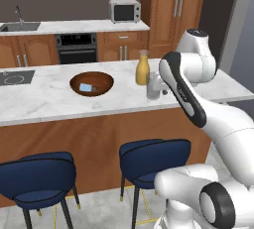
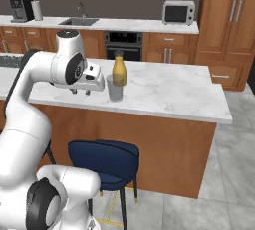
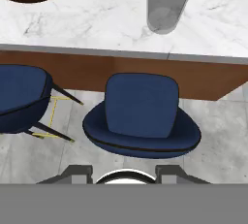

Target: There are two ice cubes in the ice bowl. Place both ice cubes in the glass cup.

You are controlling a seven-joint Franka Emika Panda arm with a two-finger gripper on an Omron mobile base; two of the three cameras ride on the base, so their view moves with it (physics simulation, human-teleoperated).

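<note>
Gleaming clear cylindrical glass cup (image 3: 167, 2) on marble; jaws' spread unclear.

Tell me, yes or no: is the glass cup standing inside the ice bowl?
No. In the left base view the glass cup stands on the marble counter beside the yellow bottle, apart from the ice bowl.
</note>
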